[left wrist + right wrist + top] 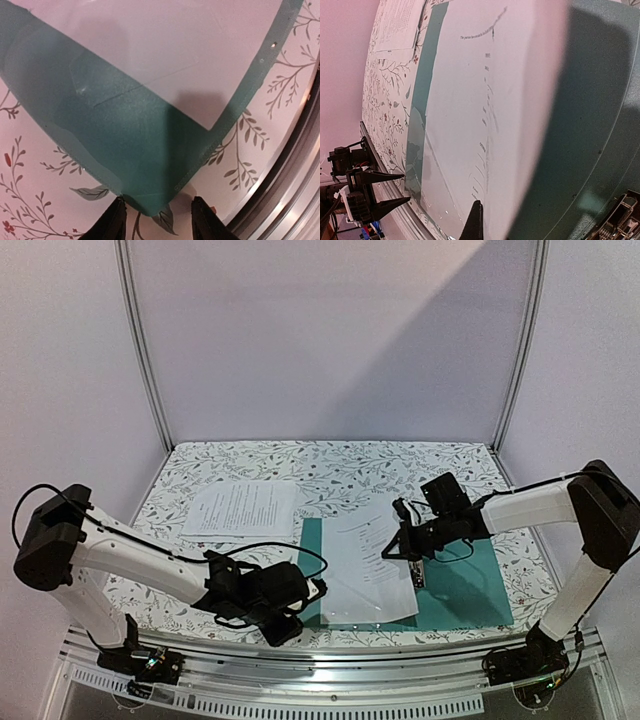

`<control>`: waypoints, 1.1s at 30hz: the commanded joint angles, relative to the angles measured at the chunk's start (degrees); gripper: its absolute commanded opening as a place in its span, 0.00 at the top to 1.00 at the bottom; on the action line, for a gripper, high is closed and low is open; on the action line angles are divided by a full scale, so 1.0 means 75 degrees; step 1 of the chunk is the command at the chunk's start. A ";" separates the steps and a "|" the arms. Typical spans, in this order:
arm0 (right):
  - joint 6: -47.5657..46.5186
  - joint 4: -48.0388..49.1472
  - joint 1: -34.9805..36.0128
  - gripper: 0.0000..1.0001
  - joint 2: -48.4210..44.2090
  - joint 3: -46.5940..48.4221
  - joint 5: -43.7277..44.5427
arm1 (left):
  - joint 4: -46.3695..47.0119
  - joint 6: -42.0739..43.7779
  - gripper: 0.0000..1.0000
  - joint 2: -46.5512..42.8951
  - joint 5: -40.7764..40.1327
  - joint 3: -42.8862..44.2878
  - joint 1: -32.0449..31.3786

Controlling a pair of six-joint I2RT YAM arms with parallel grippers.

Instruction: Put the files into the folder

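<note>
- the teal folder (pixel 470 590) lies open and flat on the floral surface (pixel 330 465), close to the near edge. one printed sheet (pixel 360 570) rests on its left half, its right edge curling up toward the spine.
- the right gripper (pixel 405 545) is clenched at that raised edge, just beyond the metal clip (pixel 418 575), likely steering the paper toward the clip (whether it actually pinches the sheet, i cannot tell).
- the left gripper (pixel 312 592) is released, with its fingers (pixel 112 220) spread either side of the folder's near-left corner, probably to steady the cover.
- a second printed sheet (pixel 240 508) lies on the surface beside the folder's far-left corner, not yet filed.
- in the way: the floppy curl stands over the spine and probably has to flatten first. the aluminium rail (pixel 350 660) runs close beside the left gripper, so there is little room there.
</note>
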 commanded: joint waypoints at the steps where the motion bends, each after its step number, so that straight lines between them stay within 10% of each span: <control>1: 0.0434 0.0716 0.0218 1.00 0.0066 -0.0179 0.0117 | -0.0036 0.0008 0.56 0.0595 0.0150 -0.0275 -0.0132; 33: 0.1468 0.1667 0.0850 1.00 0.0615 -0.0094 0.0395 | 0.0345 -0.0561 0.56 0.0425 0.0351 -0.0692 -0.0122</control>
